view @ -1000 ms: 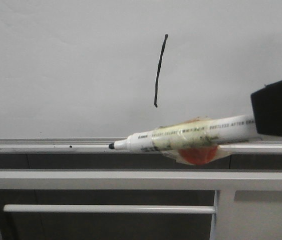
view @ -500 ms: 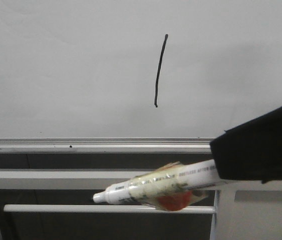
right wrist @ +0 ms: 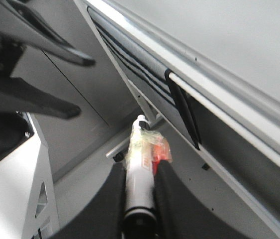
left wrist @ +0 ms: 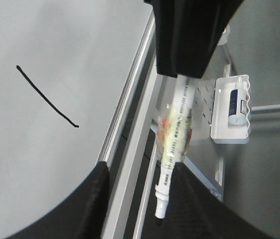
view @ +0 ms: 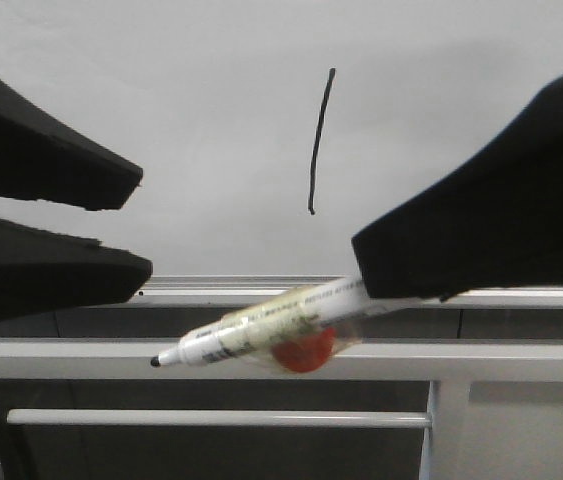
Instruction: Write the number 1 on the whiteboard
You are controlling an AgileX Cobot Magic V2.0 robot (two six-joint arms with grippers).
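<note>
stroke [view: 320,140] drawn on whiteboard [view: 161,90]; right end effector [right wrist: 139,199] pinches marker pen [view: 261,330]; left end effector [view: 136,225] spread, holding nothing.

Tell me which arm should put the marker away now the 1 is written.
Right, probably. The right gripper already clamps the marker, tip off the whiteboard below the rail. The number 1 looks finished. The left gripper is open and empty, so using it needs a handover.

The whiteboard [view: 161,130] is faced squarely at close range by the front view; both wrist views are angled obliquely, sharing the marker pen [left wrist: 175,134].
</note>
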